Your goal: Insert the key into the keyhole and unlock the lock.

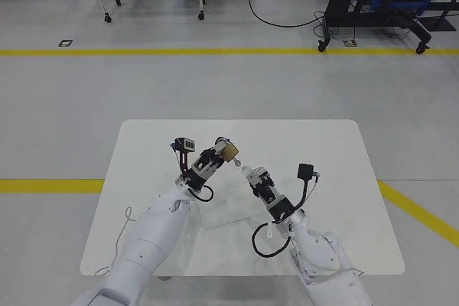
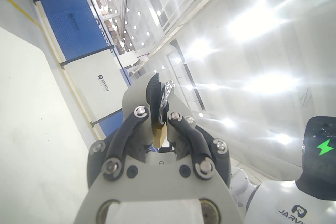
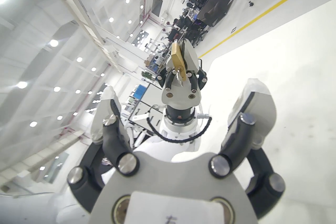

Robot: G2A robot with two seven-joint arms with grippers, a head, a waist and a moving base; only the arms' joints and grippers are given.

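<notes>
My left fingers (image 2: 136,96) clench the small brass padlock (image 3: 178,58) above the white tabletop (image 1: 321,145), right fingers (image 3: 260,99) spread empty; hard, slick metal, so I'd pinch the silver key (image 3: 180,79) by its flat head.

Brass-gold lock (image 1: 229,152), silver key (image 3: 180,78), white table (image 1: 321,153)

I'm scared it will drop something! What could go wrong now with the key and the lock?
The key sticks in the lock with nothing holding it, so it might slip out and fall on the table. The right pincer is open and apart; grabbing such a small key, it could miss. Turning might twist the lock in the left pincer.
</notes>
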